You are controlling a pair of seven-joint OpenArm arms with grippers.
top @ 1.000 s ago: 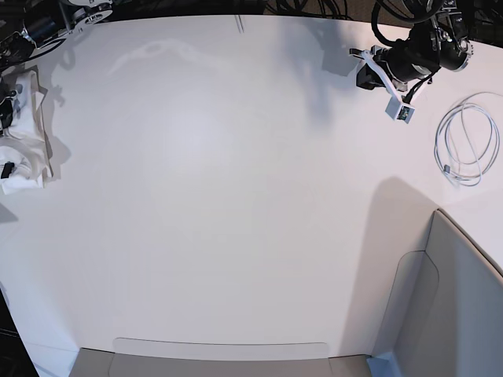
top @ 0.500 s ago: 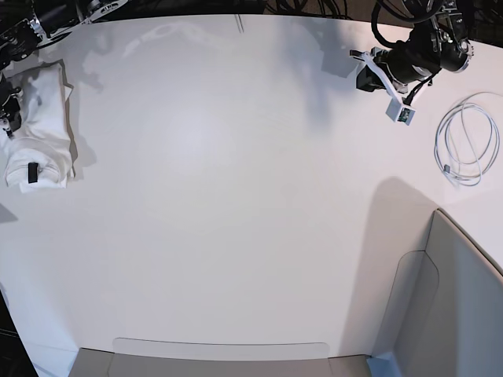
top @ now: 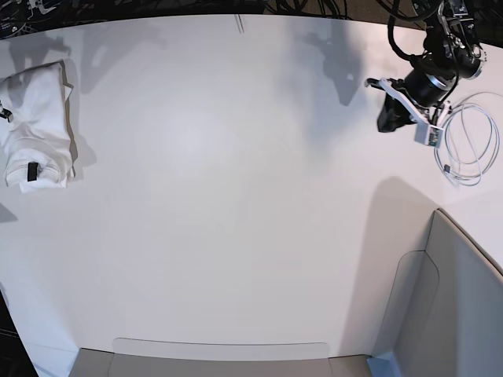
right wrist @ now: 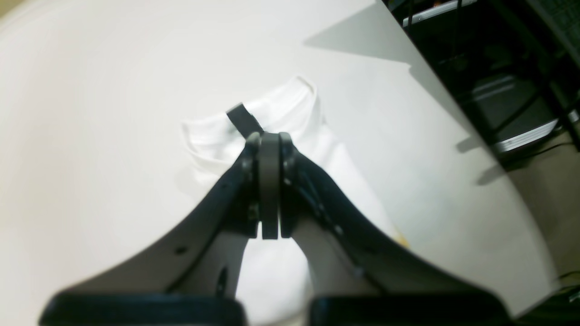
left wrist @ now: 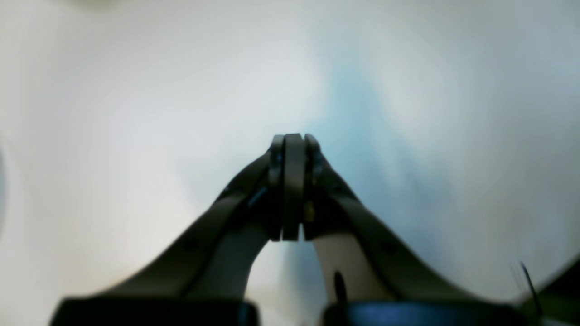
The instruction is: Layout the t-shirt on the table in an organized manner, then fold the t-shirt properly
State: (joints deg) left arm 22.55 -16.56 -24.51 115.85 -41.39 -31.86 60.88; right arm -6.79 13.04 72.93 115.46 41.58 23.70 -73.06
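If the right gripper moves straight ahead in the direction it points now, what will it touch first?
Probably the t-shirt: the shut right gripper points at its collar end on the table. Depth is unclear.

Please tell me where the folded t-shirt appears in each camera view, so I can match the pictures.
Base view: the t-shirt lies folded at the far left edge of the table.
Right wrist view: it is in the centre, partly hidden behind the shut right gripper.
Left wrist view: not in it; only blurred white surface and the shut left gripper.
Shared landmark: the shirt's black tag, seen above the gripper tip in the right wrist view.
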